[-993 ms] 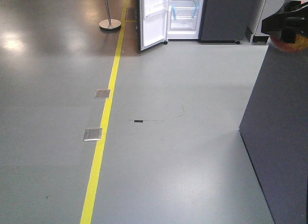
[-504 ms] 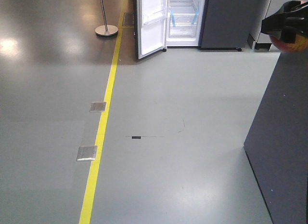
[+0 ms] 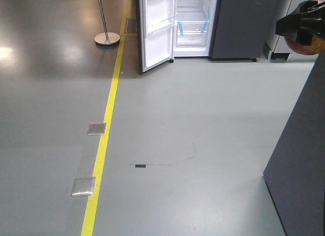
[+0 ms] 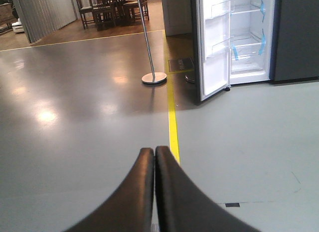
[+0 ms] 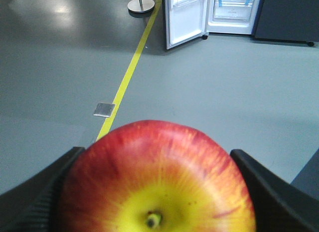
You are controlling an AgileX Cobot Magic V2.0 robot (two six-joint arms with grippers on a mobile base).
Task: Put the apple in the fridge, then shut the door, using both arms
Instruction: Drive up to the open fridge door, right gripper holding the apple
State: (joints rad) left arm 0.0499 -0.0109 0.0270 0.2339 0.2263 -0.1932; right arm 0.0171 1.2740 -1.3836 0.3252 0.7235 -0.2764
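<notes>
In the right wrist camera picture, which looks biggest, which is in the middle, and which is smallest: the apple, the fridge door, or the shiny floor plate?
1. apple, but only because it sits right at the camera
2. door
3. floor plate

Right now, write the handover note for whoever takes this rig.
Left gripper: shut, empty.
Right gripper: shut on the apple.
Fridge: far ahead, out of reach from here; its door stands open on the left side.
Done: apple picked up.
Left: drive up, put the apple inside, close the door.
</notes>
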